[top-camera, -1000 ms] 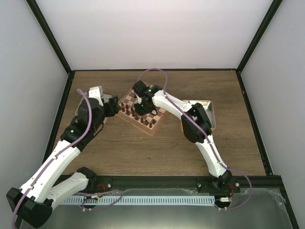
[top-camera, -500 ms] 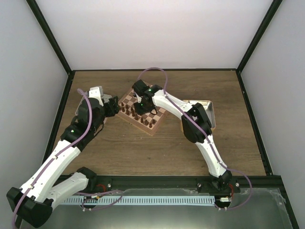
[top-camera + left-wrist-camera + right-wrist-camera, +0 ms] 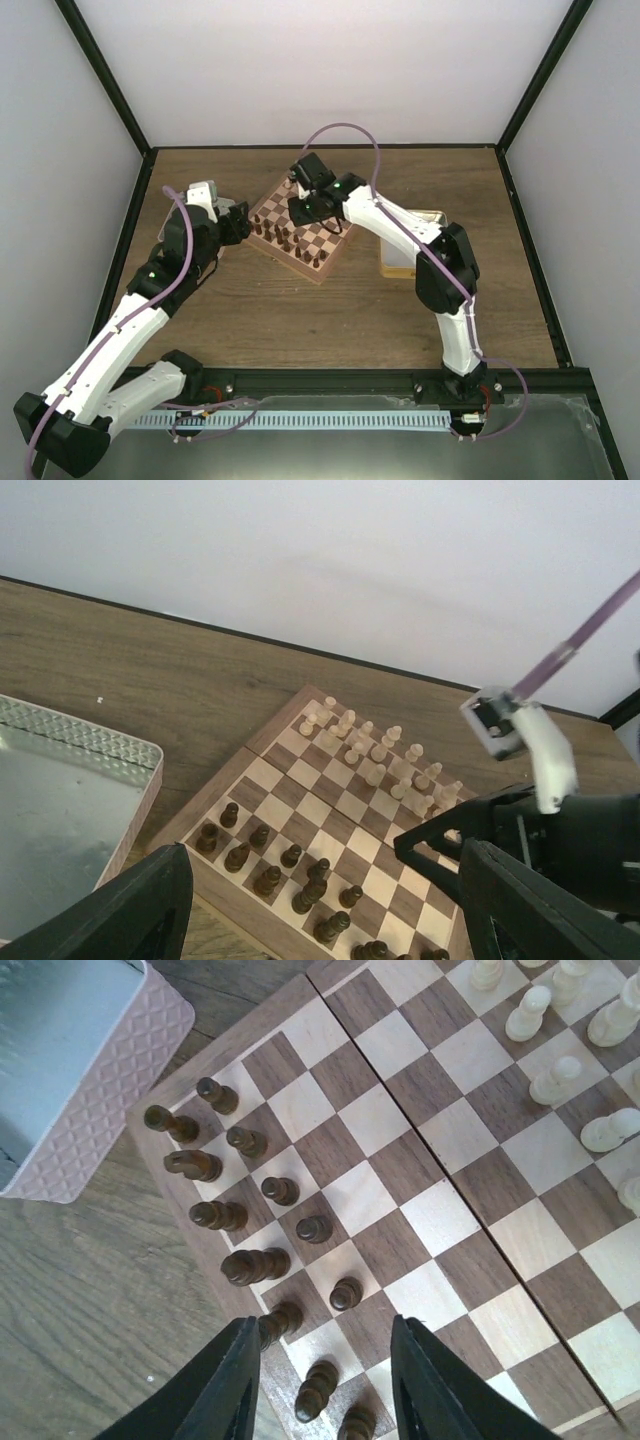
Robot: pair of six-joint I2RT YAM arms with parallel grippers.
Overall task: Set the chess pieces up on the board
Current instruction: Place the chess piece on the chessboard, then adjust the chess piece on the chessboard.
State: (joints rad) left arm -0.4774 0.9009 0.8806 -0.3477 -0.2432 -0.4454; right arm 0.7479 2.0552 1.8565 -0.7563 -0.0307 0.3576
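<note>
Hovering with jaws apart and empty, the right gripper (image 3: pixel 325 1327) sits above dark turned-wood chess pieces (image 3: pixel 250 1265) ranked in two rows along one edge of the checkered board (image 3: pixel 440 1215), near the far edge of the surface (image 3: pixel 90 1310). Rising straight up should spare these slim, smooth pieces; the left gripper (image 3: pixel 325 880) is likewise spread, empty.

The board (image 3: pixel 440 1210) is checkered in pale cream and dark walnut squares, edged by a tan border. The chess pieces (image 3: pixel 250 1265) are dark brown and the opposing pieces (image 3: pixel 555 1078) are pale cream. The tin (image 3: pixel 100 1110) is silvery grey, its wall embossed with a quilted diamond pattern. The table (image 3: pixel 330 310) shows mid-brown wood grain. The arms (image 3: pixel 110 345) are white with black joints, and each trails a purple cable (image 3: pixel 345 126)
</note>
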